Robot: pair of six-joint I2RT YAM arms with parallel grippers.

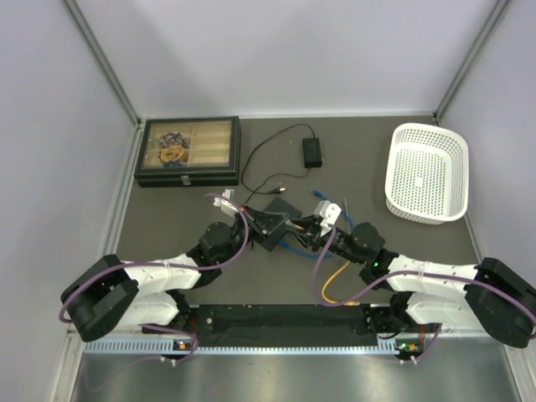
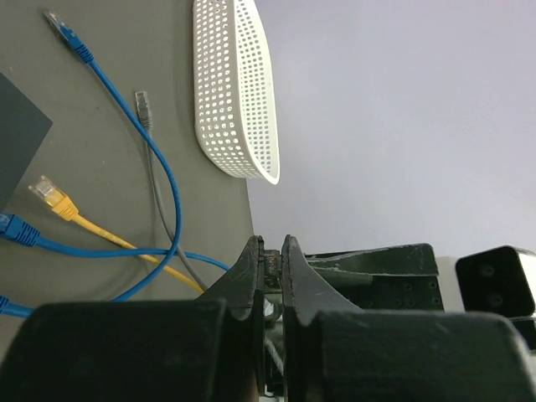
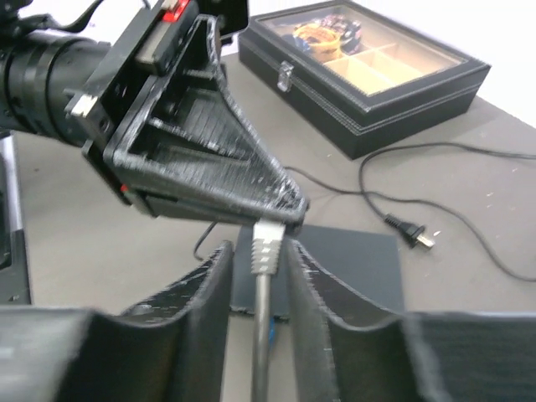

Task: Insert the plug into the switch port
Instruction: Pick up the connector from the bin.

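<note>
Your right gripper [image 3: 260, 251] has the plug [image 3: 266, 243] standing upright btwn its fingers [image 3: 219, 280]. Jaws are narrow, but a gap shows each side of the grey cable [image 3: 262, 335], so it's not clamped. The plug's top end meets the tip of your left gripper [image 3: 285, 208], which comes in from above-left of the right fingers. Left jaws are pinched together and look closed on the plug end.

The switch box [image 3: 347, 261] lies flat on the table [image 3: 100, 243], just beyond and slightly right of the right fingertips, below the left gripper's tip. Can't make out the switch port on any edge. In the top view the box sits btwn the two grippers, partly covered by the left one. The left wrist view gives only one corner of the box, cut off at the frame edge, plus sth thin btwn the fingers, too dark to ID.

Both arms reach fwd and inward from the near edge, well above the table, w/ wrists angled toward each other and tips nearly meeting mid-table.
</note>
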